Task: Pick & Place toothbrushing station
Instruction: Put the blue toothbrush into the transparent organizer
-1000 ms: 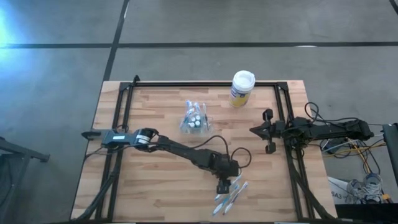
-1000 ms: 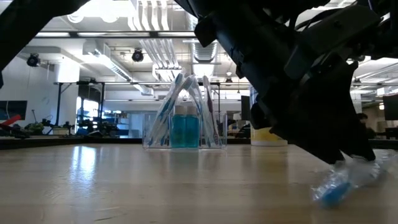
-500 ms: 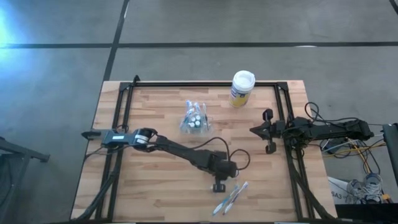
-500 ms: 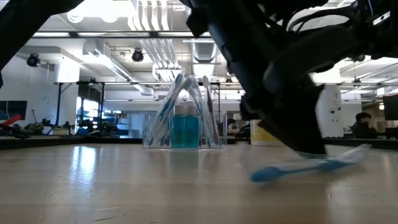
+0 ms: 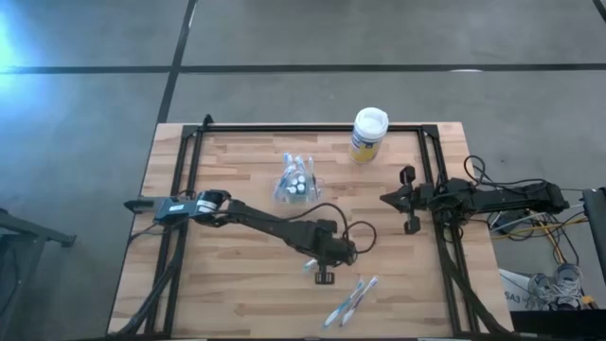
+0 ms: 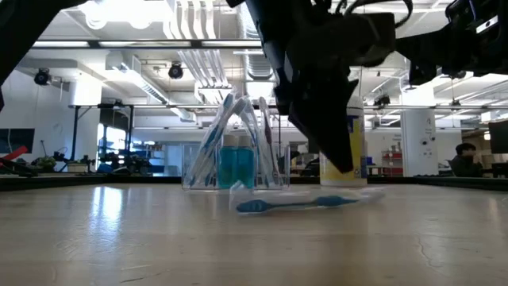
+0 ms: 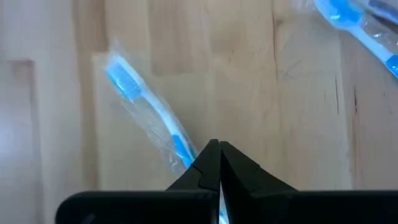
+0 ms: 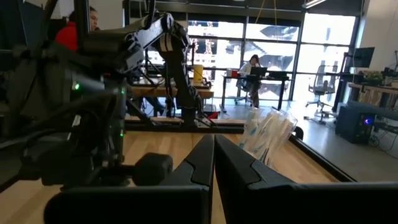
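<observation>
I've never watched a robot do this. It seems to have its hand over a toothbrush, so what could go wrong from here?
1. The left hand is shut and empty above the slim blue-and-white wrapped toothbrush; once picked up, the brush may droop, swing or slip out of its slippery wrapper.
2. The small clear plastic holder already stands crowded with brushes; pushing another in might miss or tip it.

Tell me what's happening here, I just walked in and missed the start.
The left gripper is shut and empty above a wrapped toothbrush lying on the table's near middle. Two more toothbrushes lie on the wood beside it. The clear holder stands farther back with brushes and tubes inside. The right gripper waits shut at the table's right edge.
</observation>
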Action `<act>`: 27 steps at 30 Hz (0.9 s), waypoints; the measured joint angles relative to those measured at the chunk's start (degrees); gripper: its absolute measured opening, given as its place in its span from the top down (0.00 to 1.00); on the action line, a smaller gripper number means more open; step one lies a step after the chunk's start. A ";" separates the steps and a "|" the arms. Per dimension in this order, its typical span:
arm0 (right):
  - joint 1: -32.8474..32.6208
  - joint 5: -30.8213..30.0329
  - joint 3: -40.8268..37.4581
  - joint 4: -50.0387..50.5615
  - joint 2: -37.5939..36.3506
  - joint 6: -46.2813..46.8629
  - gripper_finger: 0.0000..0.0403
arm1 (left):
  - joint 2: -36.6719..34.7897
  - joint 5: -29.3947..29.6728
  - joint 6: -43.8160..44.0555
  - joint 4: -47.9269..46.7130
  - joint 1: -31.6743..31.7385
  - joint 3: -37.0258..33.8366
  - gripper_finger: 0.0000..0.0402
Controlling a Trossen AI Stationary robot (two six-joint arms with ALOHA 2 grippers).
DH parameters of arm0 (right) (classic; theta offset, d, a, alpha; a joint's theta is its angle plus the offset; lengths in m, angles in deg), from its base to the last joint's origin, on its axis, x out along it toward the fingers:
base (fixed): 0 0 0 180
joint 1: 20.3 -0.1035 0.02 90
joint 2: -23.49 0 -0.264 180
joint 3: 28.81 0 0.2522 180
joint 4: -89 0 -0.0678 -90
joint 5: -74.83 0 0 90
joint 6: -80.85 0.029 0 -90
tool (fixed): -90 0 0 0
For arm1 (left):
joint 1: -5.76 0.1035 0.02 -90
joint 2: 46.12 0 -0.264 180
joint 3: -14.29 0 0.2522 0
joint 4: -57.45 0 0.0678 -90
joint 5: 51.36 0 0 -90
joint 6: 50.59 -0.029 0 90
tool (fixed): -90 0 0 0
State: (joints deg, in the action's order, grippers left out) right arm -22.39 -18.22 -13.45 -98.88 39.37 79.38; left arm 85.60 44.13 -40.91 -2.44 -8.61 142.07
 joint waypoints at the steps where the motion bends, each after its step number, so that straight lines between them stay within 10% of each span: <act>1: -0.02 0.00 0.00 0.00 0.00 0.00 0.98 | 0.00 -0.24 0.57 -0.11 -0.02 0.00 0.98; 18: -0.02 0.01 0.00 -0.07 0.00 1.07 0.98 | -0.83 -0.60 10.68 -2.84 -0.04 -0.56 0.48; 27: -0.02 0.00 0.00 -0.09 0.00 1.07 0.98 | -0.82 -0.68 11.07 0.25 0.26 -6.36 0.45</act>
State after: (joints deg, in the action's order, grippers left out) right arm -22.41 -18.21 -13.45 -98.97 39.37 80.45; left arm 84.78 43.46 -29.84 -2.19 -8.36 135.71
